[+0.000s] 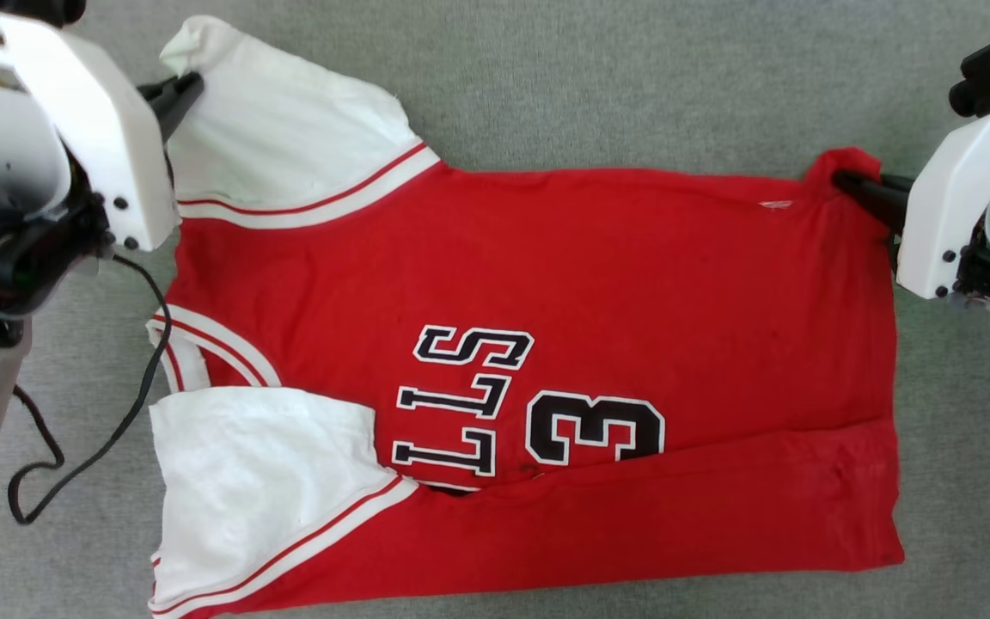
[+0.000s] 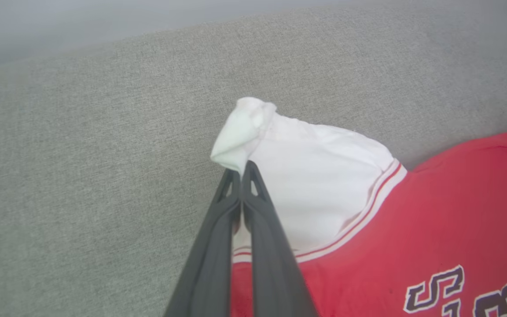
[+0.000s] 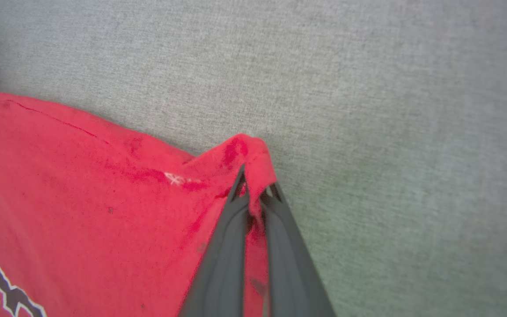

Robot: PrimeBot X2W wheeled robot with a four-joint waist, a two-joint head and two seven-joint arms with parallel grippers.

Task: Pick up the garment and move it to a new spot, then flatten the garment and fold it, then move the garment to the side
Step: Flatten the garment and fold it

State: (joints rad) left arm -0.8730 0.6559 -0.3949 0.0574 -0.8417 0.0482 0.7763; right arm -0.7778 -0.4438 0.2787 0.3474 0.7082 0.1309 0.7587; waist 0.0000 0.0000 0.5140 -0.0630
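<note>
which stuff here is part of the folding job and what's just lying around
In the job: garment; left gripper pinching a white sleeve; right gripper pinching a red hem corner.
Just there: black cable; grey surface underneath.

**Garment** [image 1: 598,258]: red body with two white short sleeves, at the upper left and lower left of the frame, each edged in a white band carrying a thin red stripe.
**Collar** [image 1: 203,344]: red-and-white stripes.
**Lettering** [image 1: 469,404]: black characters outlined in white, mid-frame.
**Small mark** [image 1: 775,205]: white, on the red near the upper right.
**Surface** [image 1: 632,77]: plain light grey with a fine woven fleck.
**Left fingers** [image 2: 211,255] and **right fingers** [image 3: 222,264]: dark grey.
**Arm housings** [image 1: 91,129]: white.
**Cable** [image 1: 154,370]: black, at the left.
</note>
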